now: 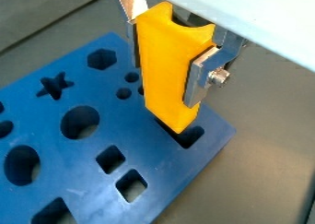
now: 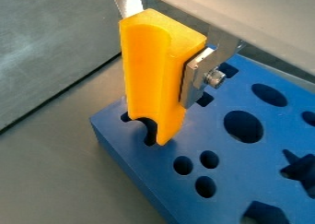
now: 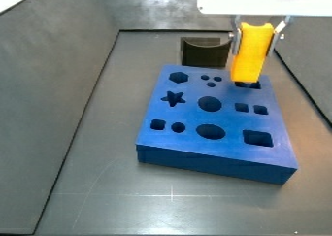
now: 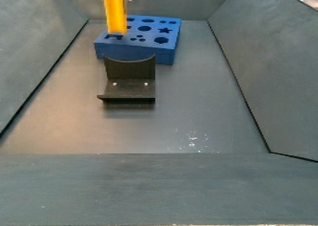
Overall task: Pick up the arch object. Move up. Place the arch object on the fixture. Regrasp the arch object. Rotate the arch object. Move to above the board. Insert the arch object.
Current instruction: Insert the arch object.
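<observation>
Grey floor (image 3: 91, 172): one board (image 3: 195, 148), gripper (image 1: 167, 39) clamping one arch object (image 1: 167, 71).

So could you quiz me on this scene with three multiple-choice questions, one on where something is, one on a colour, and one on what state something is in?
1. Where is the fixture?
A. on the floor beside the board
B. on top of the board
C. in the gripper

2. What colour is the board?
A. red
B. blue
C. green

3. What is the gripper doing?
A. hanging open and empty
B. shut on the arch object
C. resting on the floor

Answers:
1 A: both side views show it standing on the floor off one edge of the board.
2 B: the slab is blue in every view.
3 B: its fingers clamp the arch object, upright with its lower end at a hole in the board.
</observation>
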